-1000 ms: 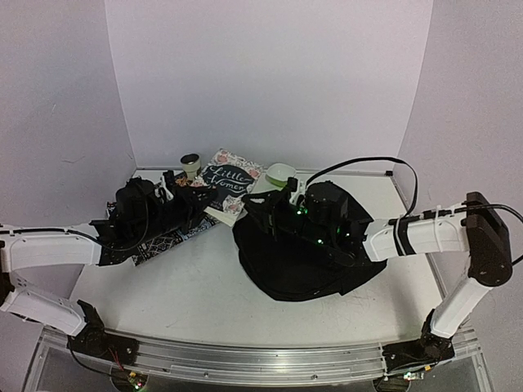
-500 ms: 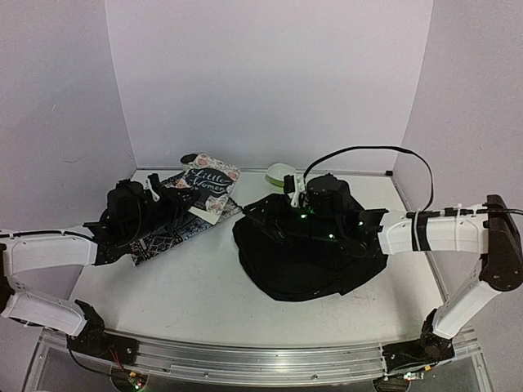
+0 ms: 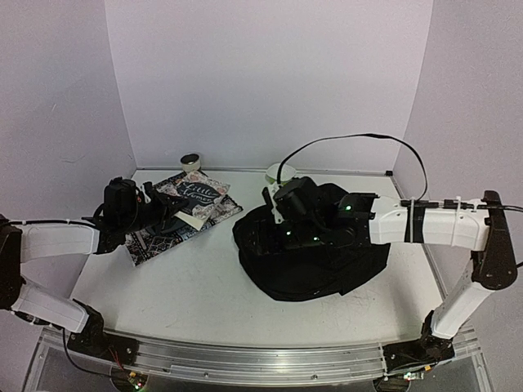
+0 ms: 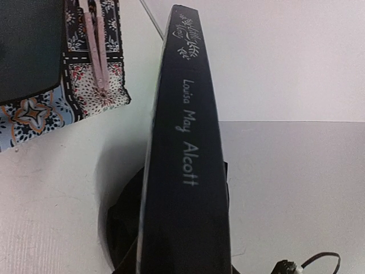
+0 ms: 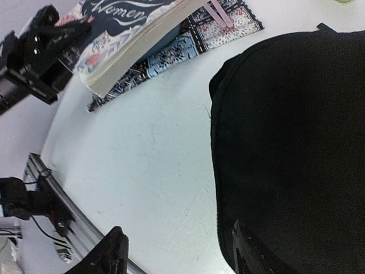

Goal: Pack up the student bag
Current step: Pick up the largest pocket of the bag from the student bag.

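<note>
Black soft fabric is what the bag (image 3: 315, 261) is made of. It is slumped in a broad, rounded heap on the table (image 3: 204, 294), right of centre, and is the largest thing in view. In the overhead view it reads as one dark mass. Only in the right wrist view can a zip line be made out along its left edge.

The right gripper (image 5: 177, 242) is held over the bag's left edge. Its fingers (image 5: 113, 254) are spread wide, with only table and bag rim showing between them, so it is released. The left gripper (image 3: 169, 206) is clenched on a book (image 3: 196, 194). The book is held tilted above a patterned mat (image 3: 159, 238) at the far left of the table, well apart from the bag.

Three things are shown by the overhead view: a small roll (image 3: 190, 161) at the table's far edge, a pale green object (image 3: 278, 172) just beyond the bag, and a black cable (image 3: 351, 139) arched over the right arm.

The book's dark spine, lettered "Louisa May Alcott", is given only by the left wrist view. That view also shows a dark plate (image 4: 28, 51) and pink pegs (image 4: 96, 45) on the mat, but the left gripper's own fingers cannot be made out in it.

The book's cream page edge and floral cover are seen in the right wrist view, with the left gripper clamped at one corner.
</note>
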You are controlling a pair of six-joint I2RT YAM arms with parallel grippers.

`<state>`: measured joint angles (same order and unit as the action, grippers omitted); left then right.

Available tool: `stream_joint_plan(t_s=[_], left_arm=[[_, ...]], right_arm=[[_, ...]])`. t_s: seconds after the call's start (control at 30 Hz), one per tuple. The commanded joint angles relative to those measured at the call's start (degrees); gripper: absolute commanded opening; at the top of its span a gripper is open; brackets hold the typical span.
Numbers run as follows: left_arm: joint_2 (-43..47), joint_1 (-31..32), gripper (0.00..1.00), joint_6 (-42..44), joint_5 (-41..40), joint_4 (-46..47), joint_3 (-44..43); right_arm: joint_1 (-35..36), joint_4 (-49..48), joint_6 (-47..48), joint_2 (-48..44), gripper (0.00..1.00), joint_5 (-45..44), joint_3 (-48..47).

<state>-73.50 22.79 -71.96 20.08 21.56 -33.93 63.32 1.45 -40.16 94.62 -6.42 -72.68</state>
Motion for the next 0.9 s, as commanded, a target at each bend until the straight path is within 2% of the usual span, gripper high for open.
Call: stream_joint_plan(t_s=[0.0,0.13,0.27,0.33,0.53,0.87], left_arm=[[0.1,-2.8,0.0,3.0,8.1,0.9,-2.2],[0.0,-3.9,0.0,7.6,8.6,-6.2,-4.4],[-0.5,-4.3,0.0,16.8,4.4,-21.3,-10.0],[-0.4,-4.3,0.0,19.6,3.3,-24.9,-12.1],[0.0,-4.5,0.0,20.4,4.2,-26.4,-12.9],[-0.1,-4.5,0.0,20.2,5.0,-26.4,-12.9]], right_arm=[[3.5,15.8,7.7,5.8,0.66,-10.1,-6.2],[6.2,21.9,10.0,11.2,0.68,-14.1,-10.9],[8.6,28.0,11.3,17.6,0.7,-18.0,-18.2],[9.4,30.9,11.4,21.3,0.71,-20.0,-21.6],[10.2,38.1,10.0,29.3,0.67,-26.6,-28.8],[10.2,45.2,7.4,35.0,0.57,-34.7,-32.5]])
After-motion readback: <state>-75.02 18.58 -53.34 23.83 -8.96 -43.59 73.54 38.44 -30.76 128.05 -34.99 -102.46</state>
